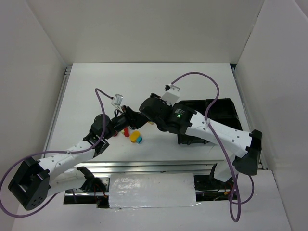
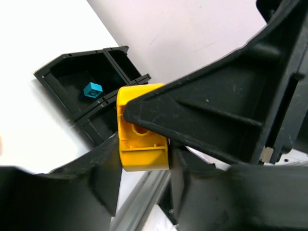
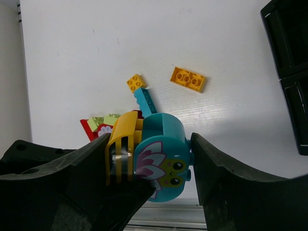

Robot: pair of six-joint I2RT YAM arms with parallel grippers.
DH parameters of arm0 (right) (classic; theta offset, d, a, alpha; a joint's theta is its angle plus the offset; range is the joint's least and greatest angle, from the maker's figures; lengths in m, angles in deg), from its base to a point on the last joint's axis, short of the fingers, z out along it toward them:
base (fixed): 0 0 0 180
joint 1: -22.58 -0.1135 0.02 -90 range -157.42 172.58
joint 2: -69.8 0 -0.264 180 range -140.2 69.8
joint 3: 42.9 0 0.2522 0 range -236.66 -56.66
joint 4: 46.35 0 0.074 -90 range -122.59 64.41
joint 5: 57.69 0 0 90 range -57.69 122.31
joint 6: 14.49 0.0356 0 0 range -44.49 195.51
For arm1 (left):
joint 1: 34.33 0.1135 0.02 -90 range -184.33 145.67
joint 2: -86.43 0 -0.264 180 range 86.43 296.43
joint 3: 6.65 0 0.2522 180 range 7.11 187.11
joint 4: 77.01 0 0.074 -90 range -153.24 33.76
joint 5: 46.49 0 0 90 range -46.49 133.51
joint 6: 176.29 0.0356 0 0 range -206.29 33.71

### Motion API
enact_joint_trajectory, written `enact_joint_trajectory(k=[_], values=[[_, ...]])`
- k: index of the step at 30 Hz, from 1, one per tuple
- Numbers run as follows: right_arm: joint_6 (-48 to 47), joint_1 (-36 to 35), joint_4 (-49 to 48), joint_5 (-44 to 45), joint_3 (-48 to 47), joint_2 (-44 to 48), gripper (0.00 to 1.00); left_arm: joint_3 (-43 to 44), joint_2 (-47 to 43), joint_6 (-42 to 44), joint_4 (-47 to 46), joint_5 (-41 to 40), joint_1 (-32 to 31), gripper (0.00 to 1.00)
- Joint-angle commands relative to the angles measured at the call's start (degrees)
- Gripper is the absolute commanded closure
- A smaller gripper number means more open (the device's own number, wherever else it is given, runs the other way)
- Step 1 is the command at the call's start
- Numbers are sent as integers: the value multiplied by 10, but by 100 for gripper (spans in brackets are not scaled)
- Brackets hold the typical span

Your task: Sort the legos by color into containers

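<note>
Now our left gripper [image 2: 144, 149] reaches inward, clamped on a yellow brick [image 2: 142, 120]; our right gripper [image 3: 151, 159] pinches a cyan printed brick [image 3: 166, 144] with a striped yellow brick [image 3: 122, 144]. Beyond, loose bricks [image 3: 187, 79] lie near the tray [image 3: 288, 77], 1 cyan brick [image 2: 92, 89] inside.

Arm shells: white plastic links [image 1: 62, 161] with black joint housings, lower left and right of frame.
Cables: purple cords [image 1: 195, 72] looping above each arm.
Light: small green dot [image 1: 179, 115], probably an indicator.
Left fingers [image 2: 216, 115]: matte black ribbed plastic.
</note>
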Motion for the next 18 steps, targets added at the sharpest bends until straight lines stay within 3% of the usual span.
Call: enact_joint_trajectory(k=[1,2,4,6,7,8,12,14,18], values=[[0,-14,-29,11,-8,-1,100,21,3,11,-53,-1,-2,60],[-1,-15,-34,10,-8,-2,100,23,5,14,-49,1,-2,83],[-12,-15,-44,-5,-3,3,100,30,6,16,-37,3,-3,99],[-30,-15,-70,-25,13,15,93,34,2,24,-23,2,-3,100],[-37,-14,-80,-32,20,23,82,34,-1,25,-17,-1,-2,100],[-53,-14,-112,-38,45,32,46,33,-4,30,-9,-3,-2,100],[-76,14,-180,-95,115,102,5,23,-27,36,9,-15,-3,100],[-111,51,-233,-151,165,134,0,22,-35,44,16,-9,-2,100],[-162,136,-314,-270,251,241,0,27,-52,55,52,1,-1,100]])
